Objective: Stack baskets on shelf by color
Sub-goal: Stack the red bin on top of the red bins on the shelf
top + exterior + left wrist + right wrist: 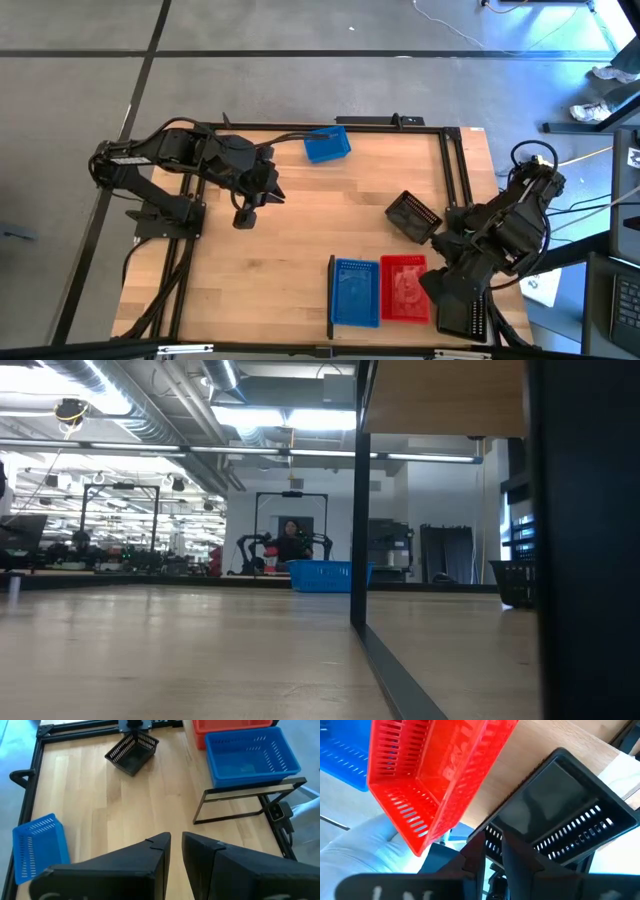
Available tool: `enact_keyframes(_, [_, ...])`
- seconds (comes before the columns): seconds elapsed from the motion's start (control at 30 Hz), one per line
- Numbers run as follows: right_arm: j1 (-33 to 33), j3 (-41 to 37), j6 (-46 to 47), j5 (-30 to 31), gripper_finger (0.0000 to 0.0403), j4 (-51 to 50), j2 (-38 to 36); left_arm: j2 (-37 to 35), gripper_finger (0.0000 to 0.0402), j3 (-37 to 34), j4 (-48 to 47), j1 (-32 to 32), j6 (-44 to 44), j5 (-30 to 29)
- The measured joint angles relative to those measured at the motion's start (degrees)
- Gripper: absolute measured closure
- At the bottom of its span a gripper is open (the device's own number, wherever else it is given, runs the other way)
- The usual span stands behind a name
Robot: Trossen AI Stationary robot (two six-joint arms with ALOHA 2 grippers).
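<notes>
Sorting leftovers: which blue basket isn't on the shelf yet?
The blue basket alone at the table's far edge, near the left arm; the other blue basket sits on the shelf beside the red basket.

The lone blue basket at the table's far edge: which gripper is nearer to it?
Left. The left gripper hangs high over the table, well away from the lone blue basket; the right gripper is across the table, on a black basket beside the red one.

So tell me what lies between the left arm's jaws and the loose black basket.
Nothing: in the high view, only bare table runs from the left gripper to the black basket. The left wrist view shows the same.
</notes>
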Motion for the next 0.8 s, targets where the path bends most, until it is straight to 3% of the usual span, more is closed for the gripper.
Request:
enact_keyframes(0.17, [-1.7, 0.4, -2.2, 0.9, 0.034, 0.0, 0.0, 0.0, 0.0361, 0.0, 0.0, 0.0, 0.0, 0.0])
enact_keyframes(0.43, [-2.3, 4.8, 4.4, 8.9, 0.034, 0.0, 0.0, 0.0, 0.0361, 0.0, 0.0, 0.0, -0.1, 0.0])
enact_keyframes(0.8, [-3.2, 3.5, 7.9, 6.2, 0.034, 0.2, 1.2, 0.0, 0.0361, 0.0, -0.2, 0.0, -0.1, 0.0])
